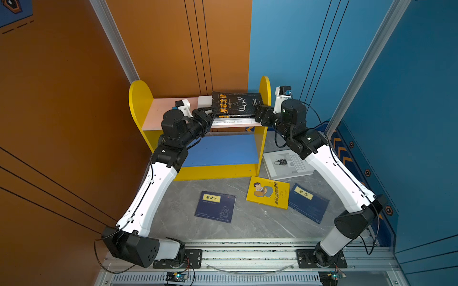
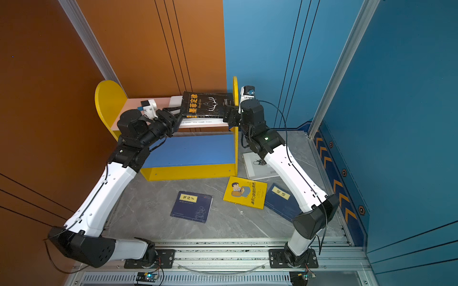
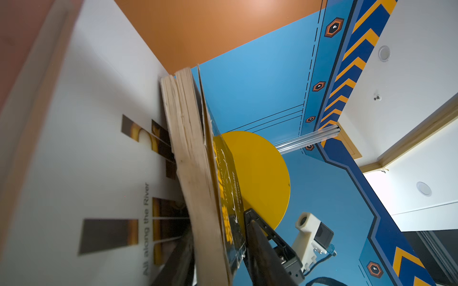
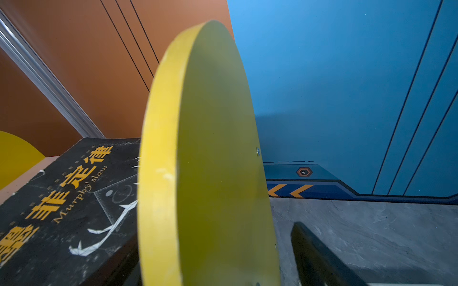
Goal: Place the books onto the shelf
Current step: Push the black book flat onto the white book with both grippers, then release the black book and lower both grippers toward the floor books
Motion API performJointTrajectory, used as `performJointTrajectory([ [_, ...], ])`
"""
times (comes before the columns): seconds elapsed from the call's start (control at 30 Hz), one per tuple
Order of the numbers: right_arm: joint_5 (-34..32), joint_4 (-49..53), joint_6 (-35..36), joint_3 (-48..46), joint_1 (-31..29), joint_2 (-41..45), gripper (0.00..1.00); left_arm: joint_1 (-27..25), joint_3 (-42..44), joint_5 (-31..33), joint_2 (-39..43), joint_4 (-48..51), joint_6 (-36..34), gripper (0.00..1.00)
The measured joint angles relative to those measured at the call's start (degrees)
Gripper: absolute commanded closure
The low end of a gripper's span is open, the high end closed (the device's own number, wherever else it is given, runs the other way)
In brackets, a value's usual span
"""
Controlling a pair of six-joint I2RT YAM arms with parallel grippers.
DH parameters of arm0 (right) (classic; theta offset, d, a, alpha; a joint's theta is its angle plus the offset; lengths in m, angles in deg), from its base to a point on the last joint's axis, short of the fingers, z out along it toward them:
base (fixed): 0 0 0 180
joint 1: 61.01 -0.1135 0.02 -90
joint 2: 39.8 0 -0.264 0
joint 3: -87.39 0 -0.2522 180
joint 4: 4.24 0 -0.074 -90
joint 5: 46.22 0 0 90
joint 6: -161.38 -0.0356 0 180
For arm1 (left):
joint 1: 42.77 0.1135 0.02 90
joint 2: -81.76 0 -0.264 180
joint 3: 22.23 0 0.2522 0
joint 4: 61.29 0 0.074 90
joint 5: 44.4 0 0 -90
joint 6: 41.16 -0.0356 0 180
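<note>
at the frame's upper middle the black book (image 1: 235, 105) sits on the shelf's (image 1: 140, 99) top tier, left end effector (image 1: 210, 112) straddles it, grip unclear, right end effector (image 1: 257, 112) gapes astride the side panel (image 4: 210, 148).

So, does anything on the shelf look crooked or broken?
Yes. The black book with orange characters lies tilted on the white book with brown blocks on the pink upper board, not standing, and its cover is scuffed.
</note>
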Motion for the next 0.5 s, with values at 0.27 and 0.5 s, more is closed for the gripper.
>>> performJointTrajectory([
  [0.27,0.0,0.3,0.1,0.0,-0.2,0.0,0.13,4.9,-0.1,2.8,6.5,2.9,-4.3,0.44],
  [0.5,0.3,1.5,0.7,0.6,-0.2,0.0,0.1,7.3,0.3,4.3,13.4,4.6,-9.7,0.31],
])
